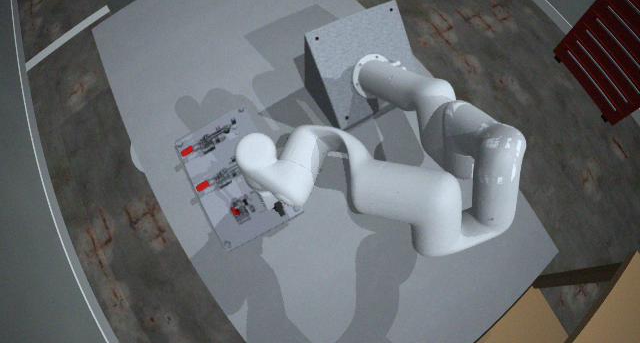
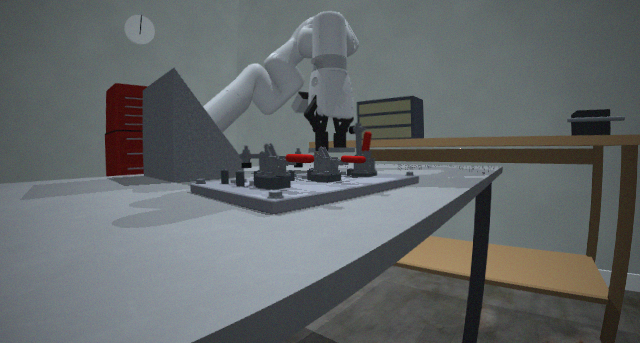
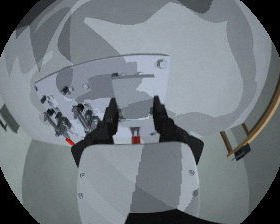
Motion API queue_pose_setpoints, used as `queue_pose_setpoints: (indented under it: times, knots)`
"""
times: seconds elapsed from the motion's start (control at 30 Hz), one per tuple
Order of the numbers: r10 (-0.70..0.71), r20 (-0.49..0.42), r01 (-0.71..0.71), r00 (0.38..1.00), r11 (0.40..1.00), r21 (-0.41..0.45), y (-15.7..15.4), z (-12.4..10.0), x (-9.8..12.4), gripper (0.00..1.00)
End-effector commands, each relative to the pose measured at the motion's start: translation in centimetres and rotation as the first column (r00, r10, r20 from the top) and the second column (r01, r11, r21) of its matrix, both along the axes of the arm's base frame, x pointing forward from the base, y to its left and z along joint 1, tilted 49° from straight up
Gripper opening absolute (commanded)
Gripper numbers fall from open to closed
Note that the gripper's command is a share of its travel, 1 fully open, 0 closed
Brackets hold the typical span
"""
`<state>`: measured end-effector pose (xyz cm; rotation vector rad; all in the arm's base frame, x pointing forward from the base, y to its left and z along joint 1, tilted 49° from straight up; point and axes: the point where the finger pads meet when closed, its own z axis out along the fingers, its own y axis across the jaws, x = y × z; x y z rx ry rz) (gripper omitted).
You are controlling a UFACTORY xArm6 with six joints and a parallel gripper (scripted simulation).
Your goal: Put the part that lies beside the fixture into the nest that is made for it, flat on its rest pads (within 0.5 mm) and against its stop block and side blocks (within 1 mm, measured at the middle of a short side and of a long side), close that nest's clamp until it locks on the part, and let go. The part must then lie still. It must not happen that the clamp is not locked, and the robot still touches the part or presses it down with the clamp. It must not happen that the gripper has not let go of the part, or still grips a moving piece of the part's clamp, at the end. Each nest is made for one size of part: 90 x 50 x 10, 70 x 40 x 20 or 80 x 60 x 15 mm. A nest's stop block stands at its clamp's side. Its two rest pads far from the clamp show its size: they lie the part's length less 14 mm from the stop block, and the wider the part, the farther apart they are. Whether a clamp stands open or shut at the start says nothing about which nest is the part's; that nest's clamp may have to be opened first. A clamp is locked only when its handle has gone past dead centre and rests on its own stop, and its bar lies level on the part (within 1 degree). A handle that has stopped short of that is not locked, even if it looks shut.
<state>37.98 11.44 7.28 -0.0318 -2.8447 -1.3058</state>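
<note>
Above the fixture plate point(image 1: 220, 233) my gripper point(image 3: 135, 104) hangs, its two fingers clamped about halfway on the grey part point(image 3: 132, 111), carried over the nest nearest the plate's front edge. Three clamps stand on the plate: two handles point(image 1: 187, 151) point(image 1: 202, 186) lie flat, the third point(image 2: 366, 140) stands upright. Beyond the plate's edges the table point(image 1: 320, 293) spreads wide on two sides and is only a narrow strip on a third; the wedge-shaped pedestal point(image 1: 340, 43) bounds the fourth.

I see red clamp handles point(image 2: 300, 158) on a grey fixture plate point(image 2: 320, 189), white arm point(image 1: 400, 193), black gripper point(image 2: 330, 133).
</note>
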Motion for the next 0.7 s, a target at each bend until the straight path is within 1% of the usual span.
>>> queue_pose_setpoints:
  times: [0.0,0.67]
  knots:
    - [-0.002,0.003,0.002,1.0,1.0,-0.001,0.5,-0.4,0.1,0.0]
    - [-0.002,0.003,0.002,1.0,1.0,-0.001,2.3,-1.9,0.2,0.0]
